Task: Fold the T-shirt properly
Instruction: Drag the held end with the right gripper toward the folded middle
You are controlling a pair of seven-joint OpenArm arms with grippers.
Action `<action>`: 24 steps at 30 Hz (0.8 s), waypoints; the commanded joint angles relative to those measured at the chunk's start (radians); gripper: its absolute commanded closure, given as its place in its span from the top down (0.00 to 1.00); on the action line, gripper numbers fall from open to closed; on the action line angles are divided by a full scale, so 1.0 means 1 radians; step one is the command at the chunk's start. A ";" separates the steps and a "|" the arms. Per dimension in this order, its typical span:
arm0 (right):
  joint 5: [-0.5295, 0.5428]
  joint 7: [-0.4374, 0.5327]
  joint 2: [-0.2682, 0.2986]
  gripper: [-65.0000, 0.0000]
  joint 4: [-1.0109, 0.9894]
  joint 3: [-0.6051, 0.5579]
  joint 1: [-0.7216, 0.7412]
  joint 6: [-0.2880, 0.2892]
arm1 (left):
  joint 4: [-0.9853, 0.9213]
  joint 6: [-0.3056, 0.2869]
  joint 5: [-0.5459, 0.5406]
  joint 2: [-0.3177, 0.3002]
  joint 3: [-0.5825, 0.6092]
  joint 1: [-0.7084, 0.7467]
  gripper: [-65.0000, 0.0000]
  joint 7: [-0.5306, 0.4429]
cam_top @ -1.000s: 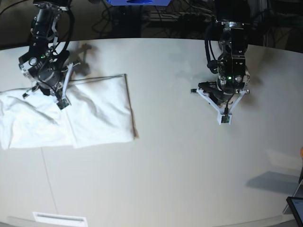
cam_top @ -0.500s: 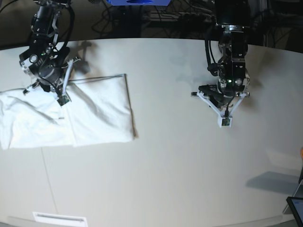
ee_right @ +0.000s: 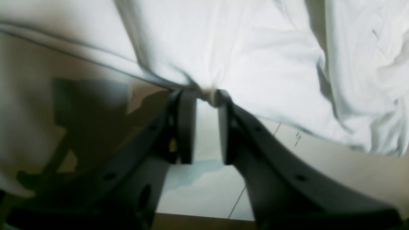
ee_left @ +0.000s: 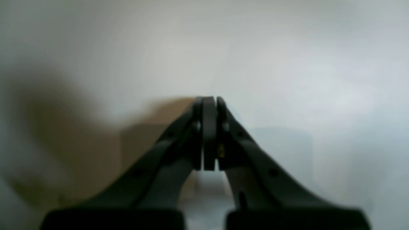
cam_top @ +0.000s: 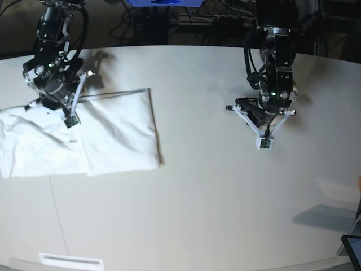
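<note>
Tabletop (cam_top: 214,186) holds T-shirt (cam_top: 113,132), seemingly touching the parted right claw (ee_right: 206,95).

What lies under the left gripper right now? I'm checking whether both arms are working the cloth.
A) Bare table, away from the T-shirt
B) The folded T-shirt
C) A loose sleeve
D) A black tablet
A: in the base view the left gripper hangs over bare table, well apart from the T-shirt, and its wrist view shows shut jaws with only plain surface beyond them.
</note>
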 commanded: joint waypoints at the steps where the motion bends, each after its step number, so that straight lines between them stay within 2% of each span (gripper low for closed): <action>1: 0.000 0.011 0.001 0.34 0.015 0.004 -0.006 -0.015 | 0.054 -0.024 -0.005 0.002 0.000 -0.015 0.00 -0.020; 4: 0.000 0.009 -0.002 0.44 0.018 0.006 -0.018 -0.024 | 0.111 -0.057 -0.005 0.036 0.001 -0.015 0.00 -0.020; 8: 0.000 0.018 -0.029 0.45 0.024 0.029 -0.029 -0.026 | 0.128 -0.102 0.001 0.079 0.001 -0.026 0.00 -0.020; 11: 0.001 0.034 -0.029 0.45 0.038 0.040 -0.031 -0.021 | 0.125 -0.100 0.006 0.090 -0.005 -0.026 0.00 -0.019; 13: 0.001 0.081 -0.029 0.45 0.047 0.032 -0.057 -0.012 | 0.116 -0.097 0.018 0.084 -0.011 -0.019 0.00 -0.014; 16: 0.004 0.156 -0.029 0.45 0.047 -0.020 -0.101 0.083 | 0.064 -0.053 0.142 0.059 -0.009 0.001 0.00 -0.015; 22: 0.003 0.271 -0.029 0.45 0.048 -0.180 -0.175 0.083 | -0.022 -0.051 0.448 0.061 -0.011 0.034 0.00 -0.019; 24: 0.001 0.308 -0.028 0.45 0.050 -0.218 -0.189 0.083 | -0.044 -0.051 0.515 0.062 -0.012 0.046 0.00 -0.019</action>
